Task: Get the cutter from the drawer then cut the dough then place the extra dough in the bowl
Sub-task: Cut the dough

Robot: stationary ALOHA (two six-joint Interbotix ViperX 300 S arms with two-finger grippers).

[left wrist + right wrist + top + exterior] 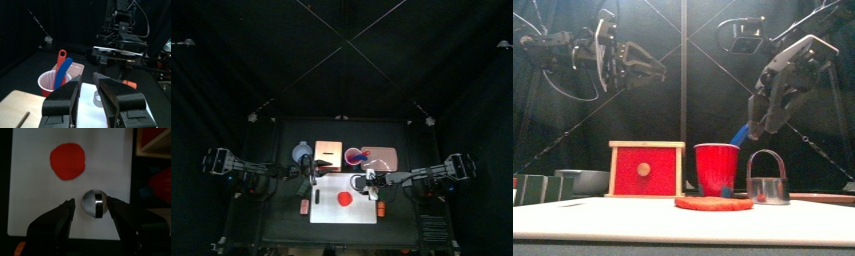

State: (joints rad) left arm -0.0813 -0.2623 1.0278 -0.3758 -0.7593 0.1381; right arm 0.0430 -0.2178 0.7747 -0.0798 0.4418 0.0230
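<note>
the cutter point(767, 180) stands upright on the white board point(325, 208), wire handle up, just right of the flat dough point(714, 203), with bare board all round. the right gripper point(762, 128) hangs above it, jaws wide, empty. the handle seems to lie crosswise to them. the left gripper point(88, 80), raised at the left, is narrow and empty.

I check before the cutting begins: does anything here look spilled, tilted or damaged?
Nothing stands out. The flat red dough disc lies whole on the white cutting board, the round metal cutter stands upright beside it, and the red cup is upright.
</note>
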